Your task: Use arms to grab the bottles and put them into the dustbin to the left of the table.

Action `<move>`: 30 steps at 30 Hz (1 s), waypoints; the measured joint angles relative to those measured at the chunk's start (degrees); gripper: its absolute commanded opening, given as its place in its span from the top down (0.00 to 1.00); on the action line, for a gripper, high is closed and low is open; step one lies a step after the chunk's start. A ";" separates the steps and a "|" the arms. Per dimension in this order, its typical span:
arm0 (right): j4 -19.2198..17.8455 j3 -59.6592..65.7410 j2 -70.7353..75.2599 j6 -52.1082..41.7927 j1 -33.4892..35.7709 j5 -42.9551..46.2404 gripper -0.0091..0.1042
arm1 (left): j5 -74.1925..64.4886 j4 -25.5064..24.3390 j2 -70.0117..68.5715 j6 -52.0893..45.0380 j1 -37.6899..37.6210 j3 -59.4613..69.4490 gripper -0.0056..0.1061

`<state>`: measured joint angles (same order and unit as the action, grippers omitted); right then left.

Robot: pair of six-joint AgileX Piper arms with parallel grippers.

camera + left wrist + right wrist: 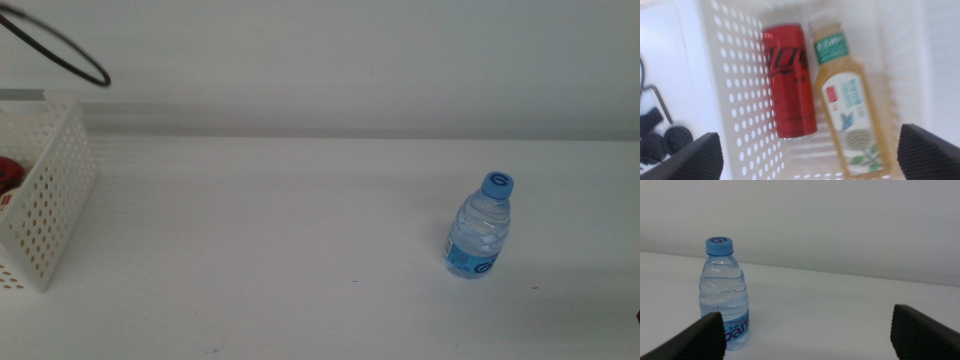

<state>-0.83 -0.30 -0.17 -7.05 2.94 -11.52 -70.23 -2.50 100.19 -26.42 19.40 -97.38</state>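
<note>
water bottle [479,225] upright on white table [280,260], perforated dustbin [48,195] far left

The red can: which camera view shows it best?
The left wrist view: the red can lies in full sight inside the white basket, beside the juice bottle. The middle view shows only a red sliver behind the basket wall. The right wrist view shows none.

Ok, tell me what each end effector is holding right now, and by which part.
Nothing. The left end effector is open above the dustbin; the right end effector is open, facing the water bottle standing on the table.
</note>
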 measured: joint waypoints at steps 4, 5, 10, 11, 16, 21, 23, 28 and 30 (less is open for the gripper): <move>0.00 0.00 0.00 0.00 0.00 0.00 0.15 | 0.00 6.13 -5.39 -2.67 0.02 0.00 0.11; 0.00 0.00 0.00 0.00 0.00 0.00 0.15 | 0.00 7.85 -6.40 -3.38 0.02 0.00 0.11; 0.00 0.00 0.00 0.00 0.00 0.00 0.15 | 0.25 20.63 -13.76 -5.69 -0.03 1.95 0.11; 0.00 0.00 0.00 0.00 0.00 0.00 0.15 | 0.25 22.68 -15.40 -6.04 -0.03 3.05 0.11; 0.00 0.00 0.00 0.00 0.00 0.00 0.15 | 0.37 29.03 -26.76 -8.76 -3.63 12.69 0.11; 0.00 0.00 0.00 0.00 0.00 0.00 0.15 | 0.26 27.64 -36.83 -6.00 -14.43 22.24 0.11; 0.00 0.00 0.00 0.00 0.00 0.00 0.15 | 0.26 23.09 -39.73 -1.93 -20.96 24.37 0.11; 0.00 0.00 0.00 0.00 0.00 0.00 0.15 | 0.00 10.98 -43.85 8.00 -35.84 25.98 0.11; 0.00 0.00 0.00 0.00 0.00 0.00 0.15 | 0.00 9.99 -44.01 10.26 -38.14 26.08 0.11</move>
<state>-0.83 -0.30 -0.17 -7.05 2.94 -11.52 -70.22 7.49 56.18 -16.16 -18.73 -71.30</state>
